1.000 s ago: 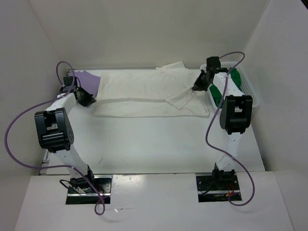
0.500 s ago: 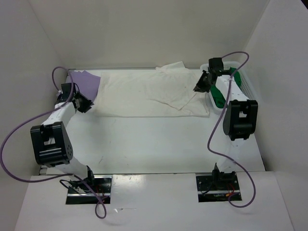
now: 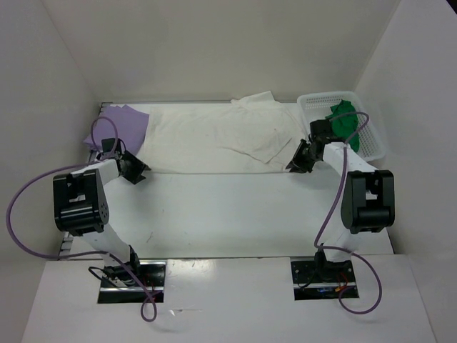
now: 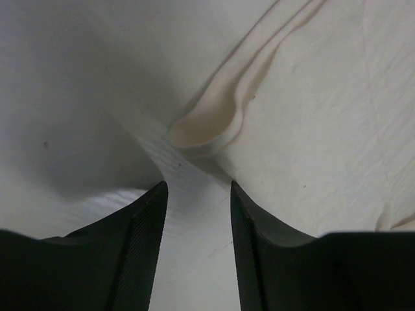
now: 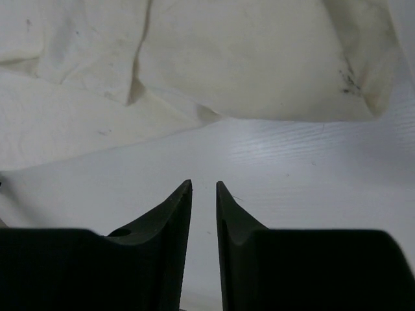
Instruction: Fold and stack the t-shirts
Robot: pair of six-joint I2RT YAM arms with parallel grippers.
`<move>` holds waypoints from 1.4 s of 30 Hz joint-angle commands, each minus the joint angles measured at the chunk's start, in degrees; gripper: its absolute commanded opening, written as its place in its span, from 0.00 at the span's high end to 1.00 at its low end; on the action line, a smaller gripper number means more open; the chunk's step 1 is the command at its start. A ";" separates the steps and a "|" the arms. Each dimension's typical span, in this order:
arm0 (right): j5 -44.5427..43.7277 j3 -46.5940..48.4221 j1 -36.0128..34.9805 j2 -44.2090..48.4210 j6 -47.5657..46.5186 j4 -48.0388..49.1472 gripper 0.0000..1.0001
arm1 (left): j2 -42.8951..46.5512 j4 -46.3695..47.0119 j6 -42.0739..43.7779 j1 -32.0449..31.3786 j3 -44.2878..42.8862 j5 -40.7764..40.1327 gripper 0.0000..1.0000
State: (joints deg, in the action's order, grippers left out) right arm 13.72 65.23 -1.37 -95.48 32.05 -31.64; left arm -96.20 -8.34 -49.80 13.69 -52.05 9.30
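Cream t-shirt [image 3: 214, 139] flat, long axis left-right

A lab booth: plain white walls [image 3: 214, 43], white table [image 3: 228, 207]

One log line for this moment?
cream shirt: spread out | left tool: open at its near edge | right tool: slightly open, empty
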 commanded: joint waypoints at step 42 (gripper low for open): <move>-15.39 -5.55 0.22 -2.96 5.56 8.17 0.56 | 12.71 -3.18 4.01 4.94 8.63 -0.60 1.00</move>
State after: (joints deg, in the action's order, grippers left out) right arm 0.99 60.64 -1.43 -96.68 35.83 -26.02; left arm -85.12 -11.53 -47.68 18.13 -43.88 7.66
